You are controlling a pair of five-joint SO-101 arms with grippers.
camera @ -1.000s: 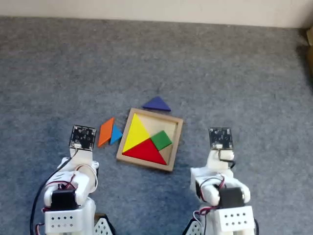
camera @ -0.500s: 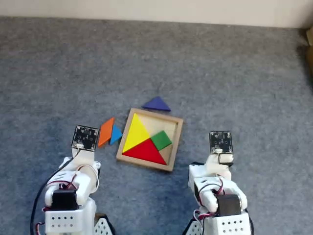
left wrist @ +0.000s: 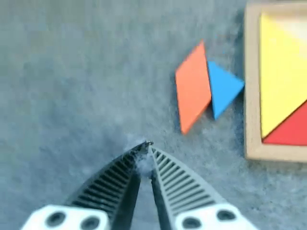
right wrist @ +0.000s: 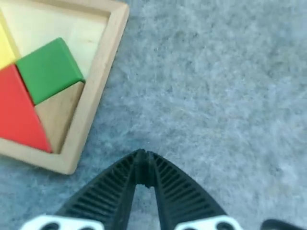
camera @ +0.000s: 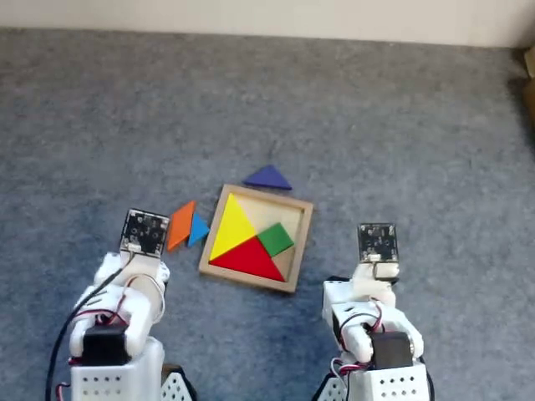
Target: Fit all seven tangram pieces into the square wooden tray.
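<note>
The square wooden tray [camera: 296, 248] lies on the grey carpet and holds a yellow triangle [camera: 231, 225], a red triangle [camera: 247, 258] and a green square [camera: 275, 239]. Left of the tray lie an orange parallelogram [camera: 180, 224] and a small blue triangle [camera: 198, 228]; a dark blue triangle [camera: 267, 177] lies just beyond it. My left gripper [left wrist: 145, 147] is shut and empty above the carpet, short of the orange parallelogram [left wrist: 193, 86] and blue triangle [left wrist: 222, 88]. My right gripper [right wrist: 143, 158] is shut and empty beside the tray's rim [right wrist: 98, 81].
Grey carpet [camera: 401, 125] spreads widely around the tray, with a pale wall strip at the far edge. Both arm bases [camera: 109, 351] stand at the near edge. A brown object [camera: 528, 71] sits at the right border.
The right gripper moved slightly forward a second ago and has barely moved since. The left arm shifted slightly, its wrist camera now a little farther forward. The pieces have not moved.
</note>
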